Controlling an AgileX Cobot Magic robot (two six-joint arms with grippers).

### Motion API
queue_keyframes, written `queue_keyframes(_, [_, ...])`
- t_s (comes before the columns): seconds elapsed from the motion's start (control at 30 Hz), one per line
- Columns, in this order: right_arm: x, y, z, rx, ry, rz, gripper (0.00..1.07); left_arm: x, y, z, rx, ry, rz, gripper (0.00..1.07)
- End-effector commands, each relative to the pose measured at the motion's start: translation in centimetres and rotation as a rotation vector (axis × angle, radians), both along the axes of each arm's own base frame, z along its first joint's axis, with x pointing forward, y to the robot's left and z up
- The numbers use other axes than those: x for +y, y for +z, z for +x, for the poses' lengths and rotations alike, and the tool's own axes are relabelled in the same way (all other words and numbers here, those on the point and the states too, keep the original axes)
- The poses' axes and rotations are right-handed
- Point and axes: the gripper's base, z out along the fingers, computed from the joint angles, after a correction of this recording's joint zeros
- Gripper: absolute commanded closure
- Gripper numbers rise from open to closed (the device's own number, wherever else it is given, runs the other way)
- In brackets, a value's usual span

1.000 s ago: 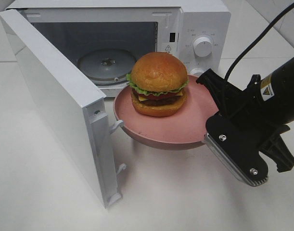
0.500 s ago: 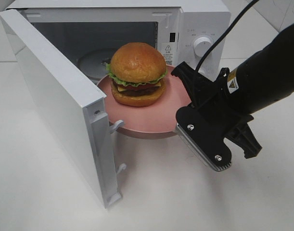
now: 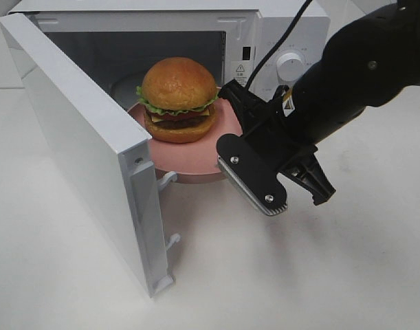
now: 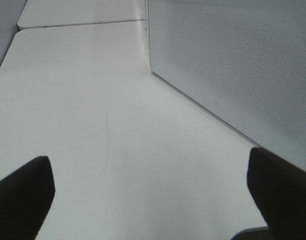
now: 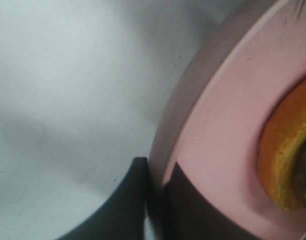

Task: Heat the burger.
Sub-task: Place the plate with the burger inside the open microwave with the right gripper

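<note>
White tabletop (image 3: 319,275) with a white microwave (image 3: 292,34) at its far side, door (image 3: 72,137) wide open.

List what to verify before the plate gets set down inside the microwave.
1. Door swung wide: ok.
2. Right gripper shut on the plate rim: ok.
3. Burger upright, well inside the rim: ok.
4. Gap between plate and door: cannot tell; they overlap in the high view.
5. Microwave floor free: cannot tell; burger and plate hide most of it.
6. Left gripper open and empty, over bare table by the door: ok.
</note>
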Motion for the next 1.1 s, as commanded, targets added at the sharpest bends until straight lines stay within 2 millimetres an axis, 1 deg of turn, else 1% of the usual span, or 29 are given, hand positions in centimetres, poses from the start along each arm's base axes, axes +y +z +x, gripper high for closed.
queue_keyframes(0.03, [1.3,0.8,1.5,-0.053,-0.022,0.055,1.07,0.0,0.1,-0.1,-0.019,-0.003,-0.011,0.09])
queue_keyframes(0.07, [1.6,0.9,2.1,-0.051,-0.027,0.045,1.07,0.0,0.1,-0.1,-0.019,-0.003,-0.011,0.09])
queue_keyframes(0.1, [1.6,0.9,2.1,-0.051,-0.027,0.045,1.07,0.0,0.1,-0.1,-0.019,-0.003,-0.011,0.09])
queue_keyframes(0.23, [2.3,0.8,3.3,-0.052,-0.052,0.04,1.07,0.0,0.1,-0.1,-0.019,-0.003,-0.011,0.09])
queue_keyframes(0.33, [2.5,0.8,3.6,-0.056,-0.055,0.041,1.07,0.0,0.1,-0.1,-0.019,-0.003,-0.011,0.09])
queue_keyframes(0.4, [3.0,0.7,4.3,-0.058,-0.069,0.048,1.07,0.0,0.1,-0.1,-0.019,-0.003,-0.011,0.09])
queue_keyframes(0.63, [3.9,0.4,5.5,-0.056,-0.073,0.047,1.07,0.0,0.1,-0.1,-0.019,-0.003,-0.011,0.09])
queue_keyframes(0.73, [4.0,0.4,5.7,-0.056,-0.073,0.044,1.07,0.0,0.1,-0.1,-0.019,-0.003,-0.011,0.09])
queue_keyframes(0.8, [4.6,0.3,6.7,-0.056,-0.095,0.041,1.07,0.0,0.1,-0.1,-0.019,-0.003,-0.011,0.09])
queue_keyframes(0.83, [4.6,0.3,6.7,-0.056,-0.095,0.041,1.07,0.0,0.1,-0.1,-0.019,-0.003,-0.011,0.09])
queue_keyframes(0.9, [5.1,0.1,7.3,-0.047,-0.128,0.055,1.07,0.0,0.1,-0.1,-0.019,-0.003,-0.011,0.09])
queue_keyframes(0.93, [5.1,0.1,7.3,-0.047,-0.128,0.055,1.07,0.0,0.1,-0.1,-0.019,-0.003,-0.011,0.09])
queue_keyframes(0.97, [5.4,0.1,7.8,-0.06,-0.129,0.053,1.07,0.0,0.1,-0.1,-0.019,-0.003,-0.011,0.09])
queue_keyframes(1.1, [5.8,0.0,8.5,-0.061,-0.143,0.061,1.07,0.0,0.1,-0.1,-0.019,-0.003,-0.011,0.09])
